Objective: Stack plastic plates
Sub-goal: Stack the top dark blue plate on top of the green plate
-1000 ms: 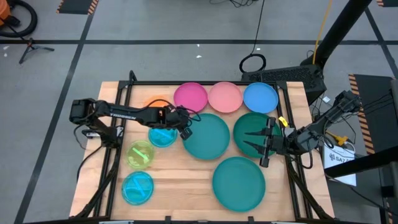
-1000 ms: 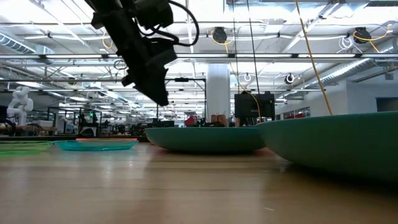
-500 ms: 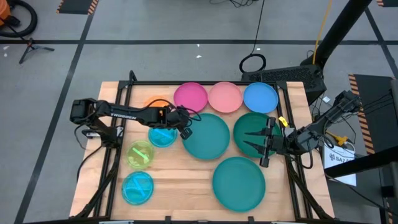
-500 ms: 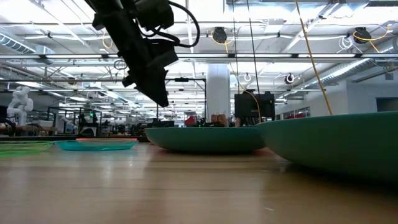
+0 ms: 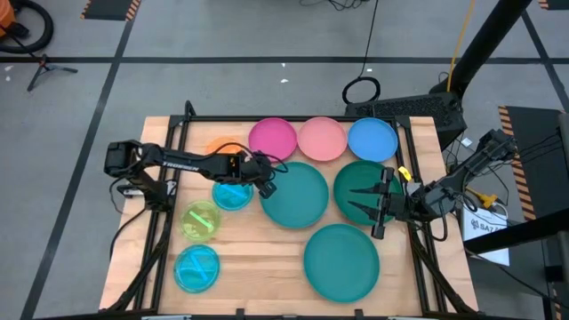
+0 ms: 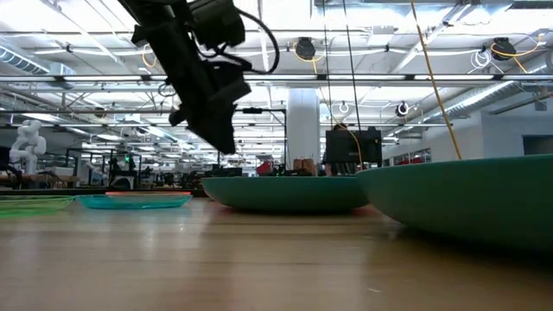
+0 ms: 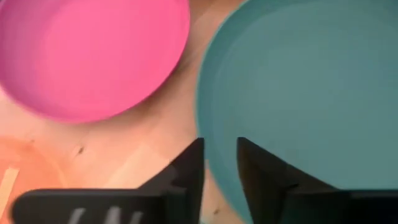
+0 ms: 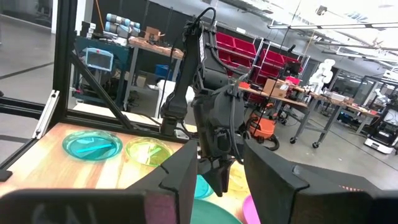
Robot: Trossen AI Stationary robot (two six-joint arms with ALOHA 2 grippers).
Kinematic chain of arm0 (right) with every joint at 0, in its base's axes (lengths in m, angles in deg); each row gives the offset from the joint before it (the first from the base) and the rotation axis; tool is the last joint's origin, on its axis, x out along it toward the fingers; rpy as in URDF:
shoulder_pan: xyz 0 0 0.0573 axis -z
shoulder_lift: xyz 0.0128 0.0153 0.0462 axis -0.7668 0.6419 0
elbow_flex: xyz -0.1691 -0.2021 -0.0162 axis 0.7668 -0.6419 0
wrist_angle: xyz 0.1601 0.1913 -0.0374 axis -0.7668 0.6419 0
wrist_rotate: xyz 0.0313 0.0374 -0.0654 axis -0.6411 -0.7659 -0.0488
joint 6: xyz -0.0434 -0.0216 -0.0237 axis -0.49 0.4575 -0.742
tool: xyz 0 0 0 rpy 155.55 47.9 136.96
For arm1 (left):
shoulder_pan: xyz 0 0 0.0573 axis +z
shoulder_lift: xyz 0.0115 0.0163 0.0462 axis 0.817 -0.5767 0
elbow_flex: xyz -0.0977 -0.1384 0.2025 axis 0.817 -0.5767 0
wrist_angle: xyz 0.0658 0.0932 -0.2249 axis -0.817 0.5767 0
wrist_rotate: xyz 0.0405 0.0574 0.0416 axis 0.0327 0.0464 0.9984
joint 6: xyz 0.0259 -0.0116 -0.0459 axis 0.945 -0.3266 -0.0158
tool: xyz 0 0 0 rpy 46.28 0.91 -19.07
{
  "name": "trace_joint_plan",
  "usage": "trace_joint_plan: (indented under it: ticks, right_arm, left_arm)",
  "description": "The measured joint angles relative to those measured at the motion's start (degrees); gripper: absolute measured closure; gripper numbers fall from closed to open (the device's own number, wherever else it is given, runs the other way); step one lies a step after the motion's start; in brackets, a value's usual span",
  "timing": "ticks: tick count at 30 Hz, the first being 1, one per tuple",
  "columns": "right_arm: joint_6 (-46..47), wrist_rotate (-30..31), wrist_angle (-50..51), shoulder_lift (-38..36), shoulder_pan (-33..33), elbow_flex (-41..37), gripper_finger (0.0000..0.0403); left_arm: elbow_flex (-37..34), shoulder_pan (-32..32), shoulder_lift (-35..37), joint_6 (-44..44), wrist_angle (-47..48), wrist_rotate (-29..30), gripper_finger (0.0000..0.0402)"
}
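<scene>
No writing on the plates was legible. My left gripper [image 5: 267,184] hung at the middle-left of the high view, fingers [image 7: 186,168] slightly parted astride the rim of a large teal plate [image 5: 295,194], gripping nothing. My right gripper [image 5: 374,204] waited, open, over the dark green plate [image 5: 363,185], right of centre.

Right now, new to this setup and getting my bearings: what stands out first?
A row of glossy round plates, magenta, pink and blue, lines the table's far edge. The left gripper hangs at the rim of the large teal plate; the right gripper hovers over the dark green plate.
</scene>
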Motion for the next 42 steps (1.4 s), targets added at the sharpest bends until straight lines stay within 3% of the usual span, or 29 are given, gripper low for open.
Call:
trace_joint_plan:
  ticks: [6, 10, 42]
  right_arm:
    - [0.0, 0.0, 0.2, 0.0, 0.0, 0.0, 0.0280]
    - [0.0, 0.0, 0.3, 0.0, 0.0, 0.0, 0.0280]
    - [0.2, 1.4, 1.0, 0.0, 0.1, 0.0, 0.0280]
  left_arm:
    - [0.0, 0.9, -2.1, -0.2, -1.0, 0.3, 0.0205]
    - [-0.1, 1.5, -4.2, -0.7, -0.5, 0.1, 0.0180]
    - [0.1, 2.0, -9.7, 0.5, -4.8, 0.0, 0.0176]
